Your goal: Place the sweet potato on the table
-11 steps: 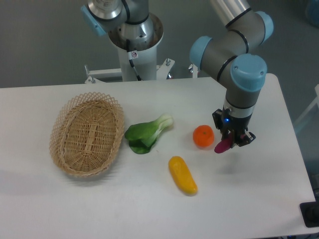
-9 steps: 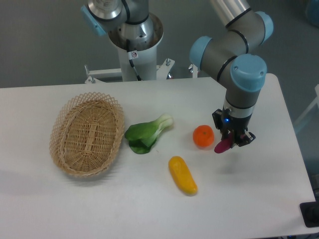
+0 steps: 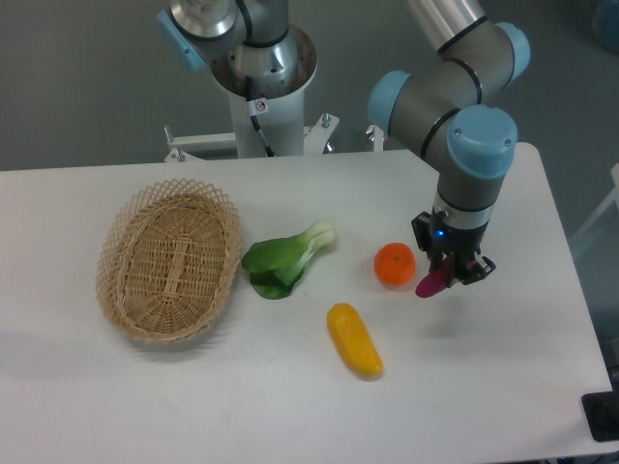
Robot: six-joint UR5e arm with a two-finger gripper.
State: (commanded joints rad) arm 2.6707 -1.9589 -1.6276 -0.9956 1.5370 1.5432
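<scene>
While tilted, sweet potato (image 3: 432, 282) sits in pincer (image 3: 455, 270).

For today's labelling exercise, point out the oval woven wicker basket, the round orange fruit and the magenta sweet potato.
oval woven wicker basket (image 3: 124, 253): fixed camera, left rim.
round orange fruit (image 3: 395, 264): fixed camera, its centre.
magenta sweet potato (image 3: 429, 284): fixed camera, lower end showing below the gripper.

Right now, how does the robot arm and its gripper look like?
The arm has silver-grey tube segments, rounded grey joints and light blue end caps. The wrist ends in a small black gripper with a small blue light on its body. A black cable runs down the white base column.
</scene>
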